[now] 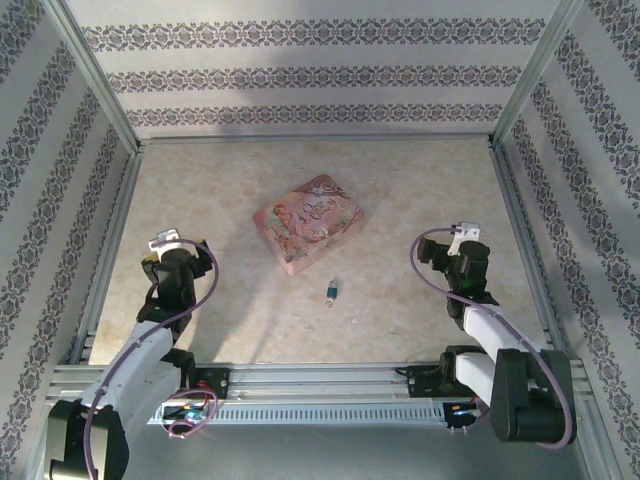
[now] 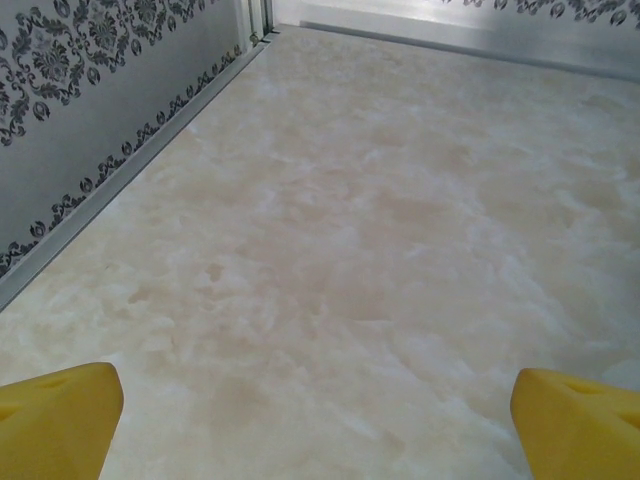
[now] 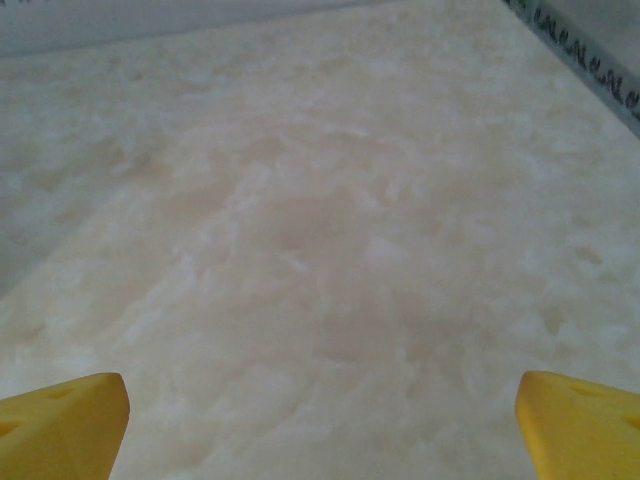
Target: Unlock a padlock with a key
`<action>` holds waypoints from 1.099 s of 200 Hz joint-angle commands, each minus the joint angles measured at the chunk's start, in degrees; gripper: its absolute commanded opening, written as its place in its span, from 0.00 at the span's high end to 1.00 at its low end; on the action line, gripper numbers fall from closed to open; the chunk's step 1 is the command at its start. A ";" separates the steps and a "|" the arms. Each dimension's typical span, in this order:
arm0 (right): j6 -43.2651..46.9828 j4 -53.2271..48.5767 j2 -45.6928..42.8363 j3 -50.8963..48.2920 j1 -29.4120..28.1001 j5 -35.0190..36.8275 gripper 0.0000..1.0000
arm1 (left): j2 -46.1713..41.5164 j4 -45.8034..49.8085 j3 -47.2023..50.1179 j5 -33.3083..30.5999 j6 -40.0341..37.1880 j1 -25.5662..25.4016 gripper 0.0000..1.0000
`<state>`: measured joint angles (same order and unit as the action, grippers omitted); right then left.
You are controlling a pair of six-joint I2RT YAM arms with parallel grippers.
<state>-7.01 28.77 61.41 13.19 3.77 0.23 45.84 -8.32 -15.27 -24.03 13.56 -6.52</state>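
Note:
The padlock (image 1: pixel 331 291), a tiny silvery piece with a blue part, lies on the pale marbled table (image 1: pixel 400 200) just in front of the pink box. The key is too small to tell apart from it in the top view. My left gripper (image 1: pixel 168 250) is moving above the table at the left, well to the left of the padlock. In its wrist view the left gripper (image 2: pixel 318 425) is open, yellow fingertips (image 2: pixel 60 415) wide apart over bare table. My right gripper (image 1: pixel 462 245) is moving above the table at the right and is open (image 3: pixel 322 425) too, with nothing between its fingertips (image 3: pixel 580 420).
A flat pink illustrated box (image 1: pixel 308 223) lies slanted at the table's middle. Patterned walls with metal rails (image 1: pixel 110 250) close in the left, right and far sides. A slotted rail (image 1: pixel 320 385) runs along the near edge between the arm bases.

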 commanded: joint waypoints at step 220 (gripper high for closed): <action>2.87 28.71 26.62 6.15 -1.02 -5.70 0.02 | 47.07 -62.09 0.09 17.70 -14.18 4.31 0.01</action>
<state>-5.13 57.98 88.55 18.37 3.57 -6.66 85.89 -55.66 -15.46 -9.08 0.36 -3.18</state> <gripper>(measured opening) 0.984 0.994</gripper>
